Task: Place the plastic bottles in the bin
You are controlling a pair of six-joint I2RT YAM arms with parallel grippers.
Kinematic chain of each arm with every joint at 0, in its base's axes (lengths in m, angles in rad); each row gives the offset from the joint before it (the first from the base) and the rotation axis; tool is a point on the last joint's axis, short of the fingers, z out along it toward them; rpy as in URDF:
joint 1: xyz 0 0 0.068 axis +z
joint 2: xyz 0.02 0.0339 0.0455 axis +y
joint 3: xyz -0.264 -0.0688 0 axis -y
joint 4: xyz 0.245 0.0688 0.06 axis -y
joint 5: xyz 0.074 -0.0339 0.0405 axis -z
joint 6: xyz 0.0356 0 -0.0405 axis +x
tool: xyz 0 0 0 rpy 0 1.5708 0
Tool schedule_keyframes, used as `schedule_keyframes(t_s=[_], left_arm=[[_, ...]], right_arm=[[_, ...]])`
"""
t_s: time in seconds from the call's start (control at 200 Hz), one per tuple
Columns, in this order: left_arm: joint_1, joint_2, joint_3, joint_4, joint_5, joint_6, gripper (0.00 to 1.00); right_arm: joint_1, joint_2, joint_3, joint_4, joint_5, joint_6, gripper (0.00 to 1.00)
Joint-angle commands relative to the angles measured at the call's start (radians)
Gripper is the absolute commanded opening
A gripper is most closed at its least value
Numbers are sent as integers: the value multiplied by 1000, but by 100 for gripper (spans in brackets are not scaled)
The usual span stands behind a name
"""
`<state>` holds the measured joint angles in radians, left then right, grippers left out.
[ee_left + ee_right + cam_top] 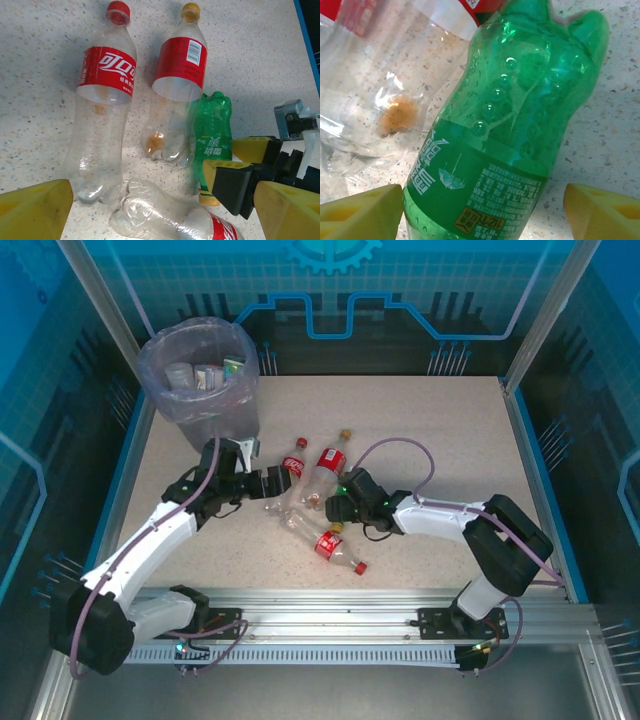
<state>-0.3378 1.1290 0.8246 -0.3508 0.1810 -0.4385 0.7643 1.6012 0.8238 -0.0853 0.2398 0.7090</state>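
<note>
The grey bin [160,350] with its crinkly bag stands at the back left and holds several bottles [205,375]. Three red-labelled plastic bottles lie mid-table: one with a red cap [105,90], one with a gold cap [177,80], and one lying across [165,215] nearest the arms. A green bottle [520,110] lies beside the gold-capped one. My right gripper [482,210] straddles the green bottle's labelled end, open, with a gap at the right finger [605,212]. My left gripper [160,205] is open wide over the crosswise bottle, its fingers [30,212] clear of it.
The two grippers [268,482] [337,502] sit close together over the cluster. A raised blue rim [535,470] edges the speckled table [440,420]. The right gripper's black body [240,187] reaches into the left wrist view beside the green bottle's cap.
</note>
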Motion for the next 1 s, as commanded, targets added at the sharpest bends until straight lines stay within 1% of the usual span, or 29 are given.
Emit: schedule_keyframes(t_s=[0.0, 0.105, 0.225, 0.29, 0.45, 0.57, 0.63, 0.73, 0.886, 0.996], left_arm=[[-16, 29, -39, 103, 28, -70, 94], [-28, 54, -42, 142, 39, -94, 94], [-50, 83, -31, 164, 34, -103, 94], [-59, 94, -31, 181, 31, -110, 94], [-68, 127, -31, 226, 50, -134, 94], [-79, 148, -25, 241, 51, -141, 94], [-83, 153, -24, 244, 49, -142, 94], [-88, 160, -23, 252, 59, -152, 94], [-88, 160, -27, 309, 110, -197, 95], [-88, 166, -28, 357, 151, -239, 95]], right_arm=[[-28, -38, -33, -21, 36, -25, 81], [-55, -76, -67, -20, 18, -53, 77], [-92, -108, -105, -13, -4, -61, 76], [-110, -120, -130, 10, -23, -61, 76], [-132, -104, -150, 58, -61, -83, 82], [-136, -82, -141, 78, -71, -94, 82], [-137, -78, -141, 88, -75, -102, 80], [-138, -81, -149, 103, -97, -129, 75], [-150, -107, -166, 89, -96, -141, 68], [-160, -138, -183, 79, -92, -151, 66]])
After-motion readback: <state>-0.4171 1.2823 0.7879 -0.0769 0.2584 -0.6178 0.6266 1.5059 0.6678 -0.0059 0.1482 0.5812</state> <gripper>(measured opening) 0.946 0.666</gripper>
